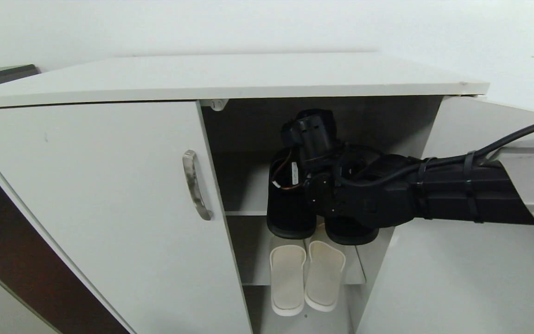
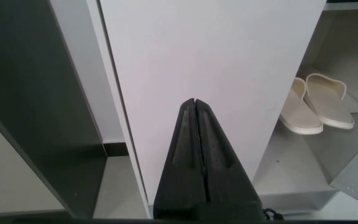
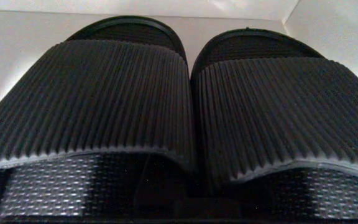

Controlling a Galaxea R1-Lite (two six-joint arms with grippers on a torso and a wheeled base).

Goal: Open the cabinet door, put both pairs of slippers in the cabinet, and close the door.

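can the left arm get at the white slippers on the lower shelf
Probably not directly: the shut left gripper faces the closed white cabinet door; the white slippers lie past its edge, under the right arm and its black ribbed slippers.

Closed left door [image 1: 91,199] — black slippers [image 1: 291,208] across opening
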